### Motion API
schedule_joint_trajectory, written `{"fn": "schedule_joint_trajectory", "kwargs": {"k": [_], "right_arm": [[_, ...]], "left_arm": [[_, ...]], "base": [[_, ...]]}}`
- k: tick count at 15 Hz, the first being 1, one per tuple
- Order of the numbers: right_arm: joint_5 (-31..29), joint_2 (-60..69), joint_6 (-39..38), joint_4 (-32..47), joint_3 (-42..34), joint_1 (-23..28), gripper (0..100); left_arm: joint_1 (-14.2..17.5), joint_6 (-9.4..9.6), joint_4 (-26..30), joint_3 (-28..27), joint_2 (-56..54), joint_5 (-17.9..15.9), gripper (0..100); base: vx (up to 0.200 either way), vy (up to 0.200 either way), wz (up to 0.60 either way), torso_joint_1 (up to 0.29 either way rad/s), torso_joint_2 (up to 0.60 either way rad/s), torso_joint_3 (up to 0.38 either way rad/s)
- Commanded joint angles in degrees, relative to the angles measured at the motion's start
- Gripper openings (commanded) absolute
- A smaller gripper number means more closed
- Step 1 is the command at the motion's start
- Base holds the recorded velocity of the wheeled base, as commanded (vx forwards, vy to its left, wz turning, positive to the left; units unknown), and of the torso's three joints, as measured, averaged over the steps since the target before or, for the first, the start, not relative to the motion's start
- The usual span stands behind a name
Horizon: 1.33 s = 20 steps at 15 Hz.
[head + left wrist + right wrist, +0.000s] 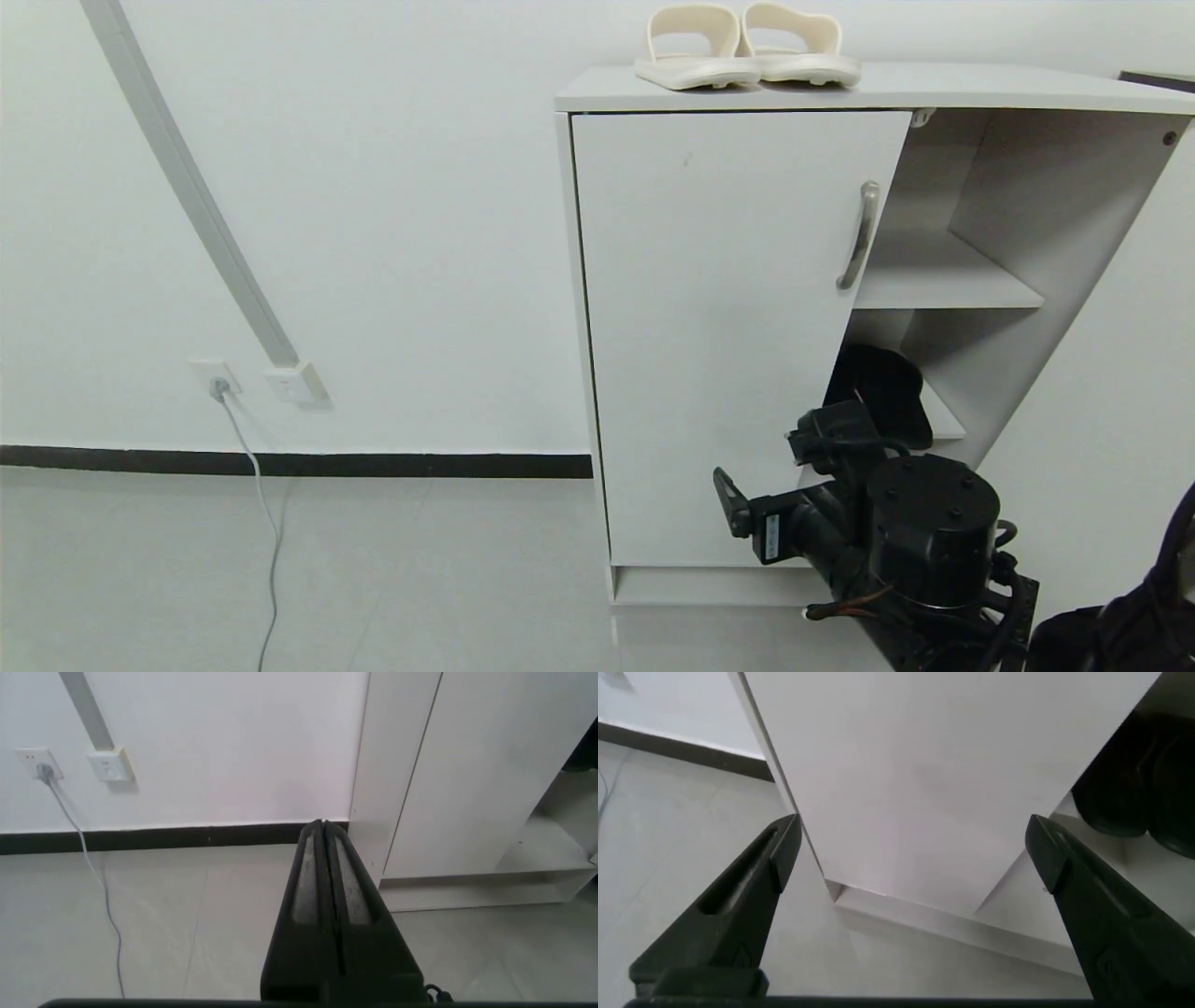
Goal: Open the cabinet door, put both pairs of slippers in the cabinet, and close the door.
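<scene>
1. Found the white cabinet (1027, 89) against the wall, its left door shut and its right door swung open on right-side hinges, with the right half of the interior exposed past the left door's free edge and metal handle (859, 233).
2. Spotted the cream slippers (747, 47) side by side on the cabinet top, close to its front edge.
3. Noted the black slippers (882, 387) inside on the lower shelf, tucked just behind the left door's free edge.
4. Caught the right gripper (913, 831) low before the left door's bottom corner, fingers spread wide apart and holding nothing, with the door's lower edge framed between them and the cabinet's base just beyond.
5. Caught the left gripper (322, 835) with fingers pressed together on nothing, pointed toward the foot of the cabinet's left side, above the floor (187, 924).
6. Recorded grey floor stretching left of the cabinet to a black skirting strip (280, 462), crossed by a grey cable (274, 532) trailing from a wall socket (217, 378) beneath a slanted conduit (187, 187).
</scene>
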<state>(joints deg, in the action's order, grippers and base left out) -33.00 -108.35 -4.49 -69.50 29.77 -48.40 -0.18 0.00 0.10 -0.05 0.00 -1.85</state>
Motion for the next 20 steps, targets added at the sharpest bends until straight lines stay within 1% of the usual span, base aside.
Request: {"fn": "schedule_joint_trajectory", "kwargs": {"k": [1, 3, 7, 13, 20], "right_arm": [[-0.05, -0.11, -0.08, -0.02, -0.41, -0.03, 100], [-0.05, -0.11, 0.09, -1.08, -0.68, -0.12, 100], [-0.05, -0.02, 0.71, -2.57, -1.73, -0.21, 100], [-0.05, -0.02, 0.79, -2.75, -1.91, -0.38, 100], [-0.05, -0.28, 0.71, -2.66, -2.00, -0.38, 100]], "left_arm": [[0.01, 0.00, -0.01, -0.04, 0.09, 0.01, 0], [0.01, 0.00, -0.01, -0.04, 0.09, 0.10, 0], [0.01, 0.00, -0.01, -0.04, 0.09, 0.10, 0], [0.01, 0.09, -0.01, 0.05, 0.09, 0.18, 0], [0.01, 0.09, -0.01, 0.05, 0.09, 0.10, 0]], "base": [[0.000, 0.000, 0.00, 0.000, 0.00, 0.000], [0.000, 0.000, 0.00, 0.000, 0.00, 0.000], [0.000, 0.000, 0.00, 0.010, -0.23, -0.326], [0.000, 0.000, 0.00, 0.068, -0.50, -0.365], [0.000, 0.000, 0.00, 0.145, -0.47, -0.329]]}}
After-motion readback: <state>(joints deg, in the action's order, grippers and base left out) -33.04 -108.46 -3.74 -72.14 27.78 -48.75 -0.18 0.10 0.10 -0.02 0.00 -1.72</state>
